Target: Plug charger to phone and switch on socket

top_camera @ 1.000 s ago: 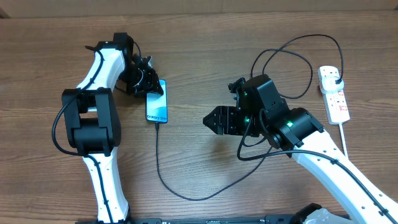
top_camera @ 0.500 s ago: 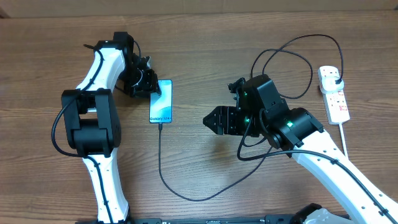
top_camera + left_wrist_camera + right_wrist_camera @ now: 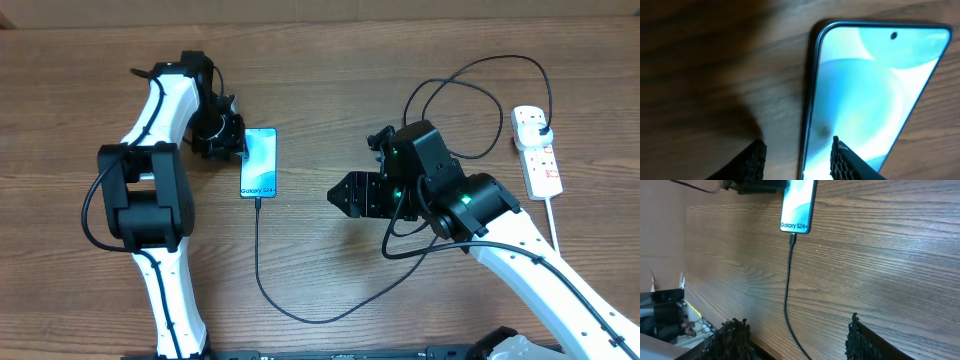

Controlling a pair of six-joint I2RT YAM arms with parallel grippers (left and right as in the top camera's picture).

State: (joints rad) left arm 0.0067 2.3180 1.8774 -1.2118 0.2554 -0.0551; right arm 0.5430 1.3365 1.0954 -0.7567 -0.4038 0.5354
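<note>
The phone [image 3: 258, 163] lies flat on the wooden table with its light-blue screen lit; it also shows in the left wrist view [image 3: 870, 85] and the right wrist view [image 3: 799, 202]. The charger cable [image 3: 256, 260] is plugged into the phone's bottom end [image 3: 793, 237], loops across the table and ends in a white charger in the white socket strip [image 3: 540, 160]. My left gripper [image 3: 228, 140] is open at the phone's top left corner, its fingers [image 3: 797, 161] straddling the phone's left edge. My right gripper [image 3: 345, 195] is open and empty, with the cable on the table below its fingers [image 3: 795, 340].
The socket strip's thick white cord [image 3: 553, 225] runs toward the front right. Cable loops [image 3: 470, 90] lie behind my right arm. The table's front edge shows in the right wrist view [image 3: 715, 325].
The phone moved slightly to the right. My left gripper stayed part open and drew back a little to the left. The right arm has not moved.
</note>
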